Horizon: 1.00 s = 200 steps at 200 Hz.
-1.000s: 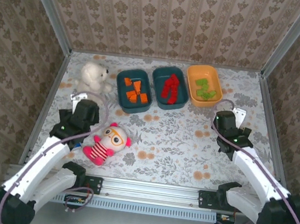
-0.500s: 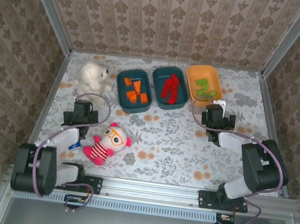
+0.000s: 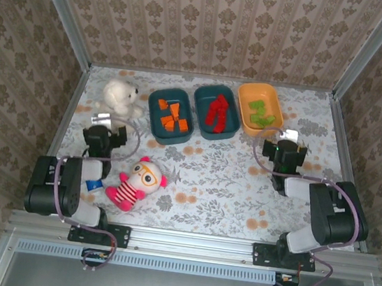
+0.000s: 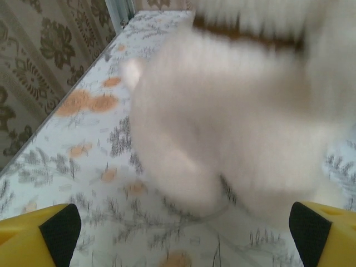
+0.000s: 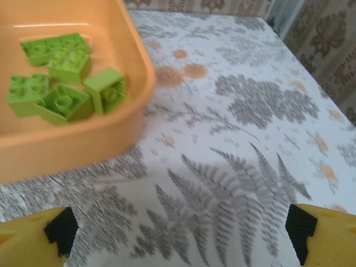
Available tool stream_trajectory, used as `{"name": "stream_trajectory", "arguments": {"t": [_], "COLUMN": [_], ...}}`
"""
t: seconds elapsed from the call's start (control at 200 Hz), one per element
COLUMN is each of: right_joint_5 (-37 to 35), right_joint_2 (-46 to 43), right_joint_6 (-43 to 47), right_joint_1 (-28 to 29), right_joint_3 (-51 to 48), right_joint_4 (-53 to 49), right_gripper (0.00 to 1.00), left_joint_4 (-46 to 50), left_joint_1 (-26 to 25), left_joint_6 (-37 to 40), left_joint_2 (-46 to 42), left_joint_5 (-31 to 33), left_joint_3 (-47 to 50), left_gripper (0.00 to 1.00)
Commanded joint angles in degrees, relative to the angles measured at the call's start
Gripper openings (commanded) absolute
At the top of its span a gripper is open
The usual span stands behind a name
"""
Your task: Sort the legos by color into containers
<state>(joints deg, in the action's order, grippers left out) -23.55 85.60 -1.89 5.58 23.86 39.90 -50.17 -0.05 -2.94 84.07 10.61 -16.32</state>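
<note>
White dog [image 4: 222, 122] blurs large in the left wrist view, between the left gripper's [image 4: 183, 228] wide-spread fingers. From above, upper middle: orange legos [image 3: 172, 116] and red legos [image 3: 216, 111] lie in two teal bins [image 3: 152, 102]. Right wrist view, upper left: green legos [image 5: 61, 83] in the orange bin [image 5: 111, 142]; right gripper [image 5: 181, 228] wide.

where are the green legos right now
The green legos lie inside the orange bin, the rightmost bin of the far row in the top view, just beyond the right gripper.
</note>
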Motion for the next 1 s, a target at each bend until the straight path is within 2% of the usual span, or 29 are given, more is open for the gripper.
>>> {"name": "stream_trajectory", "arguments": {"t": [0.0, 0.125, 0.175, 0.23, 0.31, 0.995], "right_joint_5": [4.62, 7.42, 5.96, 6.11, 6.09, 6.63], "right_joint_2": [-1.88, 0.73, 4.07, 1.38, 2.58, 2.35], "right_joint_6": [-1.45, -0.62, -0.01, -1.71, -1.43, -1.80], "right_joint_1": [-1.10, -1.23, -1.10, -1.49, -1.66, -2.07], "right_joint_3": [-3.73, -3.17, -4.72, -3.44, -2.03, -2.06], "right_joint_4": [12.23, 12.50, 20.99, 13.34, 12.90, 12.35], "right_gripper": [1.00, 1.00, 1.00, 1.00, 1.00, 1.00], "left_joint_4": [-25.64, -13.58, -9.40, -5.18, -2.30, -1.11], "left_joint_1": [0.41, 0.09, -0.27, -0.49, -0.98, -2.41], "left_joint_6": [1.46, 1.32, 2.29, 2.66, 3.07, 4.96], "left_joint_2": [6.51, 3.87, 3.93, 3.80, 3.99, 4.15], "left_joint_5": [-1.66, -1.12, -2.17, -2.95, -2.39, -2.17], "left_joint_3": [5.76, 1.12, -1.36, -3.37, -5.06, -5.92], "left_gripper": [1.00, 1.00, 1.00, 1.00, 1.00, 1.00]}}
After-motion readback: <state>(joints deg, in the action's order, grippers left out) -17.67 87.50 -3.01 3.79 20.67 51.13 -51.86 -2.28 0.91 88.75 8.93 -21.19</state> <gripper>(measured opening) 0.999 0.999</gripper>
